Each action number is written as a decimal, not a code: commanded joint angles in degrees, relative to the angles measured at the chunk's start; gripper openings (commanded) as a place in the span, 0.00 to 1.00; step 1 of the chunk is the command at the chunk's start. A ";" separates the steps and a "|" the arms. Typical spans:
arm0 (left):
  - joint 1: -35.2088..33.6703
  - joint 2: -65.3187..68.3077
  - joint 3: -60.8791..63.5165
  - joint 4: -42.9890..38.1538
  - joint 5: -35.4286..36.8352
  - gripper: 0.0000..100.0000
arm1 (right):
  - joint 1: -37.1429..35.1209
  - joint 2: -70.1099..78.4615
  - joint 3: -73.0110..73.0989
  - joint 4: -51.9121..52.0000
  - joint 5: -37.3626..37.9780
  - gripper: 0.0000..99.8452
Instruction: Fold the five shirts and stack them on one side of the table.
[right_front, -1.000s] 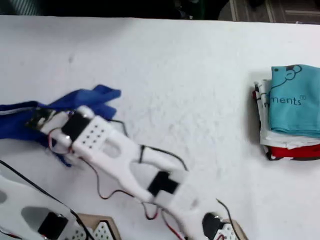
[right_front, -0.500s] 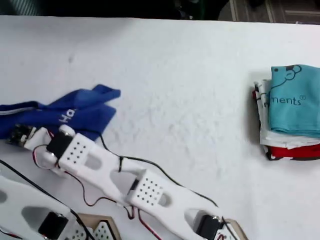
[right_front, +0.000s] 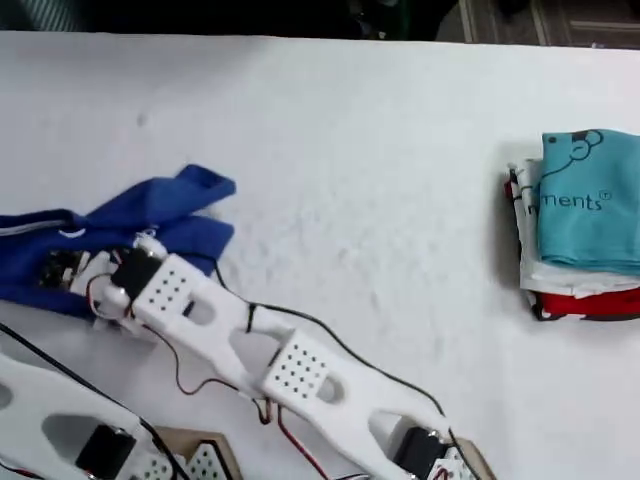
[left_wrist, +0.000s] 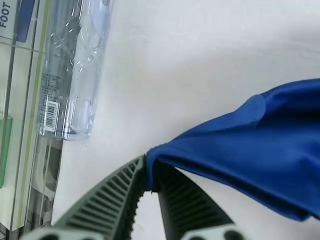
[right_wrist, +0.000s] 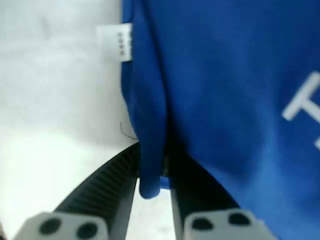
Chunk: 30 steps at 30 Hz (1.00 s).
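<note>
Now blue shirt (right_front: 155, 212), white tag (right_wrist: 114, 44), in right pincer (right_wrist: 151, 150)

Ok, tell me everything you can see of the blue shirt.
The blue shirt is soft, matte cloth, deep blue, with white lettering and a small white label. It is unfolded and bunched on the white table at the high view's left, far from the folded stack. The left gripper pinches a corner of its edge, and the right gripper clamps a fold of it.
</note>
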<state>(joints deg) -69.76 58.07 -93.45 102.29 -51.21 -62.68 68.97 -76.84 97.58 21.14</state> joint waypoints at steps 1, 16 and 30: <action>-0.22 -1.45 -1.85 0.00 0.00 0.02 | 3.74 -7.34 3.60 1.27 0.44 0.02; 4.09 -4.00 -1.41 0.35 -0.26 0.02 | 17.98 -47.52 58.55 1.19 13.01 0.02; 10.59 -5.67 -1.41 0.35 -0.35 0.02 | 15.60 -56.22 62.42 -2.77 11.96 0.02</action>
<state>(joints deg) -59.30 56.66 -93.45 102.46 -51.21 -43.52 14.73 -10.37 96.97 34.33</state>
